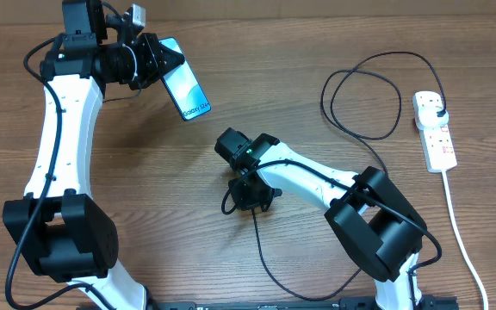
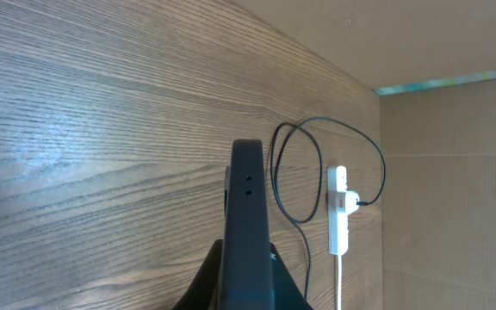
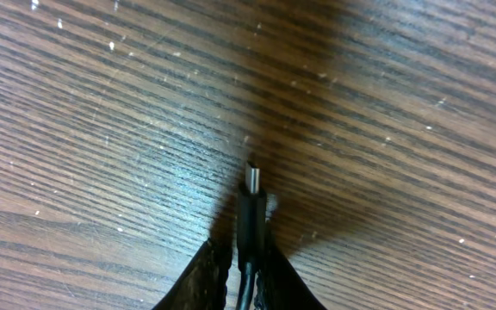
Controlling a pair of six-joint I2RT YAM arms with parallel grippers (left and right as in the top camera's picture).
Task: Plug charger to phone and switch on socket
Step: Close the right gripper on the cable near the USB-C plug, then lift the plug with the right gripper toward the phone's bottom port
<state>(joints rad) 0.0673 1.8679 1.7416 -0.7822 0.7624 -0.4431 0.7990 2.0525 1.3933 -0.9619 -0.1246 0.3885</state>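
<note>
Starting on the left: the phone (image 1: 188, 93) is clamped at one end by the left gripper (image 1: 166, 65), fingers shut tight on it. It looks to be held up clear of the table (image 1: 282, 52). The cyan screen is lit and faces up, and the small dark text sits at the free end. From the left wrist it's only seen edge-on, as a dark slab (image 2: 248, 215) poking out from between the fingers, two tiny holes visible in its edge.

The socket (image 1: 435, 129) is laid at the far right of the table, with its white lead (image 1: 459, 224) trailing toward the near edge. The charger (image 1: 364, 95) is already plugged in there, and its white plug (image 1: 438, 112) is seated in an outlet near the strip's far end. From there the cable is looped loosely over the wood, then passes under the right arm. Whether the red switch is on can't be told, it's too small.

The other end is held mid-table by the right gripper (image 1: 250, 196). In the right wrist view the fingers (image 3: 203, 275) are closed on the cable just behind the tip (image 3: 252, 178). The tip sticks out past them, metal end forward and close over the wood. Whether it touches can't be made out. Tip and phone are kept well apart.
</note>
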